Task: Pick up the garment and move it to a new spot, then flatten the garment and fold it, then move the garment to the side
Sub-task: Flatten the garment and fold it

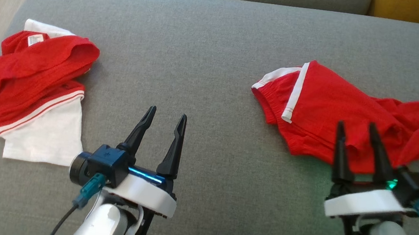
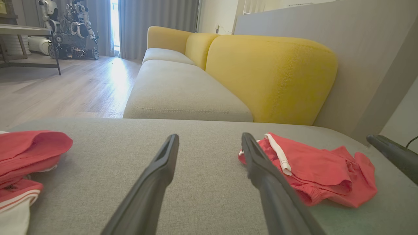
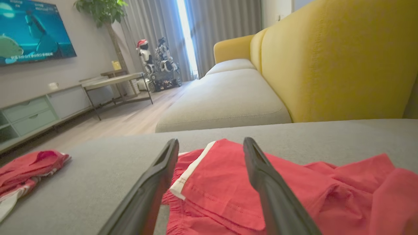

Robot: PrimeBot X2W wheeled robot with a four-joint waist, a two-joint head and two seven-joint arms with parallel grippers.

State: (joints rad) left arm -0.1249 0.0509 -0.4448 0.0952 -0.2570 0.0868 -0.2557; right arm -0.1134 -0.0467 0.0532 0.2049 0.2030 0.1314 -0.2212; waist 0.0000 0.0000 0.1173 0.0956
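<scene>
The garment, a crumpled pair of red shorts, lies on the right of the grey cushion, with the right gripper spread and empty over its near edge, likely to seize it, while the left gripper hangs spread over bare cushion.

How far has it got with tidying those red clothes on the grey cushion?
Nothing looks done yet. The crumpled red shorts with white trim lie unfolded on the grey fabric cushion. Both claws are open and empty; the right claw is poised at the shorts' near edge, the left claw over bare cushion. Picking up, flattening, folding and moving aside all remain.
</scene>
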